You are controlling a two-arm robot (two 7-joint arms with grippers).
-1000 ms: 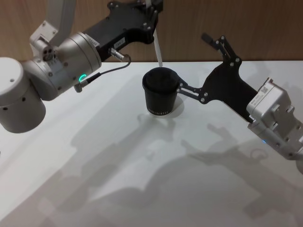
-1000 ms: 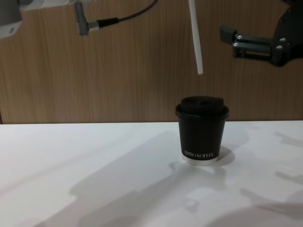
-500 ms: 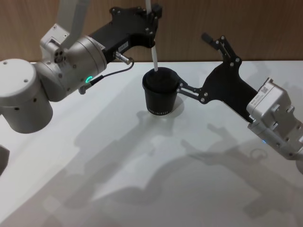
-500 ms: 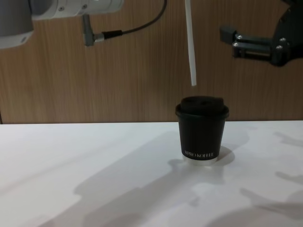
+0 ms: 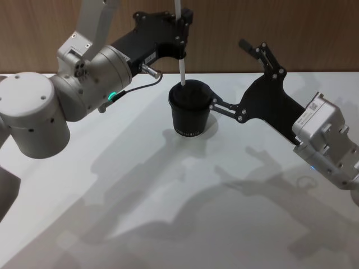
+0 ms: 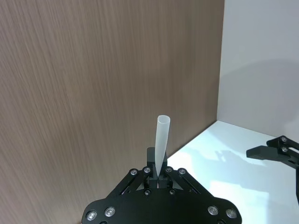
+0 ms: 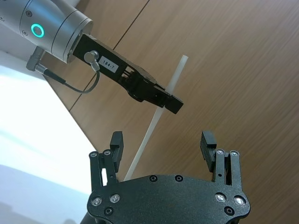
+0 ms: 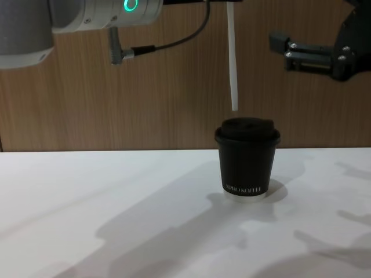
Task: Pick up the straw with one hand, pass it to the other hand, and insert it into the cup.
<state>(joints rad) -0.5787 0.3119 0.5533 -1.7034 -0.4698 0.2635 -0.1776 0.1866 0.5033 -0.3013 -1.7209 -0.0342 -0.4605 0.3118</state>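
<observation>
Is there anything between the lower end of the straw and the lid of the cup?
Nothing: in the chest view the straw ends just above the lid of the cup, and the short gap between them is bare.

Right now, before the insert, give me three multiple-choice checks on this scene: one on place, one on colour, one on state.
1. Where is the lower tip of the straw?
A. Just above the lid of the cup
B. Lying on the table
C. Deep inside the lid

2. What colour is the cup?
A. White
B. Black
C. Red

3. What state is the right pincer in?
A. Shut on the straw
B. Shut on the cup
C. Open, holding nothing

Answers:
1 A: in the chest view the straw hangs from the left pincer and ends a little above the lid.
2 B: body and domed lid are both black.
3 C: in the right wrist view its fingers stand apart with nothing gripped.
</observation>
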